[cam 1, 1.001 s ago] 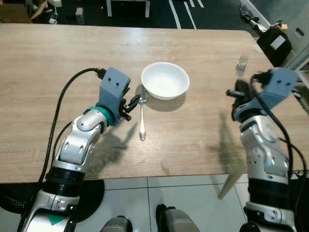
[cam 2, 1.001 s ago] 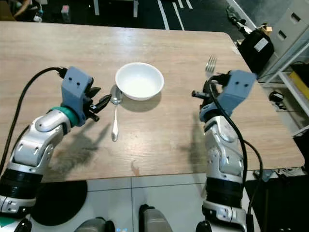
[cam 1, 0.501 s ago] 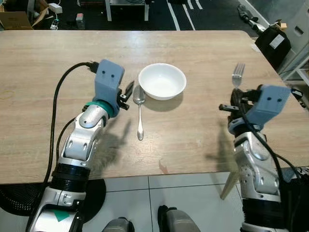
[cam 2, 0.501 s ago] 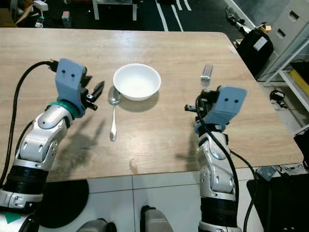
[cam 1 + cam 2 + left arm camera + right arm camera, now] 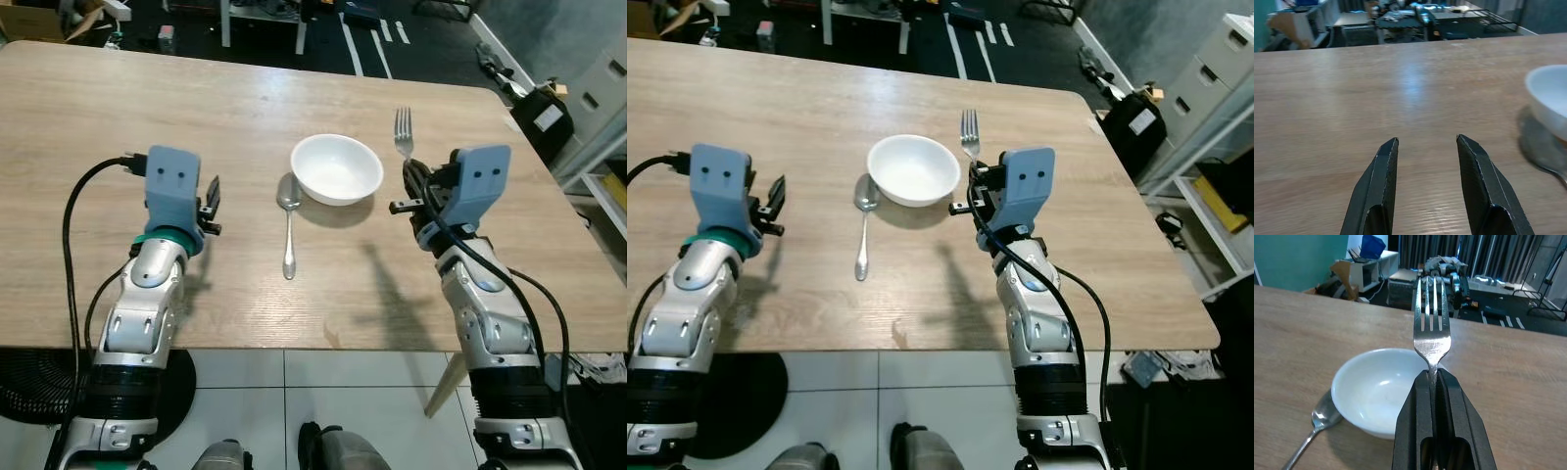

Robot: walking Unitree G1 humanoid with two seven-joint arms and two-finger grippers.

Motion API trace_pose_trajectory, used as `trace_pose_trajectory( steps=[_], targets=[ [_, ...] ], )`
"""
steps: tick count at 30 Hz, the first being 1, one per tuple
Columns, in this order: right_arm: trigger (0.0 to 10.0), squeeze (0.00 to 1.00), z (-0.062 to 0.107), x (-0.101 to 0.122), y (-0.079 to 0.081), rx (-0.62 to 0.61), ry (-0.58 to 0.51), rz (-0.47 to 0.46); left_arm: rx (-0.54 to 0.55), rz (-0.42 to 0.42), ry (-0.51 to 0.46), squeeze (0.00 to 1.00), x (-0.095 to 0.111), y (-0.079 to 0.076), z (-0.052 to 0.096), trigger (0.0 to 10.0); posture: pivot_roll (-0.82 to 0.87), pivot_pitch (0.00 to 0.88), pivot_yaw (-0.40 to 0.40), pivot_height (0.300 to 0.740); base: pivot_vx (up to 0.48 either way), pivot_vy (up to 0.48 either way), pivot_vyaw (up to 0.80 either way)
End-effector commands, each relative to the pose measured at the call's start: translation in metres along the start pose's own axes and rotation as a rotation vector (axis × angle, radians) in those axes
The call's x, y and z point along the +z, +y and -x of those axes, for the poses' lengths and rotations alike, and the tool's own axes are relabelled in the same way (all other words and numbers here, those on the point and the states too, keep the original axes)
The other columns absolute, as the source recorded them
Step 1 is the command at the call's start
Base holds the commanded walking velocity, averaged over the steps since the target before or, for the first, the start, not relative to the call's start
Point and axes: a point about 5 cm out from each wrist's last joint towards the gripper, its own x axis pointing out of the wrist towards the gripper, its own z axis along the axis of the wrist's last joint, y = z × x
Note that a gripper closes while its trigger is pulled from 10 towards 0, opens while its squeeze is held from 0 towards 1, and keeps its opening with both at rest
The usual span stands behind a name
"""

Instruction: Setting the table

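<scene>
Left gripper (image 5: 212, 203) now backed off left of the spoon (image 5: 288, 222), fingers parted, empty. Spoon stays flat just left of the bowl (image 5: 337, 167). Right gripper (image 5: 411, 188), clamped on the fork (image 5: 403, 128), has swung in beside the bowl's right; fork placement looks next.

Left gripper (image 5: 1426, 147) raised above table, fingers (image 5: 1382, 166) parted, nothing between. Right gripper (image 5: 1433, 377) raised, fingers clamped on fork (image 5: 1431, 318), tines pointing forward.

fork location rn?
The fork is clamped in the right gripper, held above the table just right of the white bowl.
</scene>
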Motion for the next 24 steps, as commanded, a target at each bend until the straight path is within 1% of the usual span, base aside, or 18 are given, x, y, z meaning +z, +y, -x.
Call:
trace_pose_trajectory(
  steps=[1, 2, 3, 4, 5, 6, 7, 10, 12, 13, 14, 16, 24],
  targets=[
    [10.0, 0.00, 0.007, -0.006, -0.011, -0.029, 0.023, 0.019, -0.018, -0.004, 0.008, 0.00, -0.003, -0.006, -0.003, 10.0, 0.04, 0.000, -0.072, 0.740, 0.000, 0.000, 0.00],
    [10.0, 0.00, 0.007, -0.006, -0.011, -0.029, 0.023, 0.019, -0.018, -0.004, 0.008, 0.00, -0.003, -0.006, -0.003, 10.0, 0.04, 0.000, -0.072, 0.740, 0.000, 0.000, 0.00],
    [10.0, 0.00, 0.011, -0.008, -0.016, -0.041, 0.030, 0.031, -0.029, -0.008, 0.012, 0.00, -0.003, -0.007, -0.005, 10.0, 0.03, 0.000, -0.065, 0.740, 0.000, 0.000, 0.00],
    [10.0, 0.00, 0.011, -0.008, -0.016, -0.041, 0.030, 0.031, -0.029, -0.008, 0.012, 0.00, -0.003, -0.007, -0.005, 10.0, 0.03, 0.000, -0.065, 0.740, 0.000, 0.000, 0.00],
    [10.0, 0.00, 0.014, -0.010, -0.021, -0.057, 0.037, 0.039, -0.035, -0.014, 0.017, 0.00, -0.003, -0.008, -0.007, 10.0, 0.02, 0.000, -0.056, 0.740, 0.000, 0.000, 0.00],
    [10.0, 0.00, 0.014, -0.010, -0.021, -0.057, 0.037, 0.039, -0.035, -0.014, 0.017, 0.00, -0.003, -0.008, -0.007, 10.0, 0.02, 0.000, -0.056, 0.740, 0.000, 0.000, 0.00],
    [10.0, 0.00, 0.017, -0.012, -0.025, -0.078, 0.042, 0.048, -0.040, -0.012, 0.022, 0.00, -0.003, -0.009, -0.009, 10.0, 0.01, 0.000, -0.044, 0.740, 0.000, 0.000, 0.00],
    [10.0, 0.00, 0.017, -0.012, -0.025, -0.078, 0.042, 0.048, -0.040, -0.012, 0.022, 0.00, -0.003, -0.009, -0.009, 10.0, 0.01, 0.000, -0.044, 0.740, 0.000, 0.000, 0.00],
    [10.0, 0.00, 0.022, -0.014, -0.030, -0.123, 0.041, 0.050, -0.064, -0.013, 0.033, 0.00, -0.004, -0.012, -0.012, 10.0, -0.02, 0.000, 0.000, 0.740, 0.000, 0.000, 0.00],
    [10.0, 0.00, 0.022, -0.014, -0.030, -0.123, 0.041, 0.050, -0.064, -0.013, 0.033, 0.00, -0.004, -0.012, -0.012, 10.0, -0.02, 0.000, 0.000, 0.740, 0.000, 0.000, 0.00],
    [10.0, 0.00, 0.025, -0.015, -0.030, -0.144, 0.035, 0.047, -0.098, -0.012, 0.037, 0.00, -0.004, -0.016, -0.014, 10.0, -0.02, 0.000, 0.007, 0.740, 0.000, 0.000, 0.00],
    [10.0, 0.00, 0.026, -0.015, -0.030, -0.147, 0.033, 0.047, -0.107, -0.012, 0.036, 0.00, -0.003, -0.017, -0.015, 10.0, -0.03, 0.000, 0.009, 0.740, 0.000, 0.000, 0.00],
    [10.0, 0.00, 0.026, -0.015, -0.030, -0.149, 0.030, 0.048, -0.113, -0.009, 0.030, 0.00, -0.003, -0.020, -0.018, 10.0, -0.03, 0.000, 0.008, 0.740, 0.000, 0.000, 0.00]
  ],
)
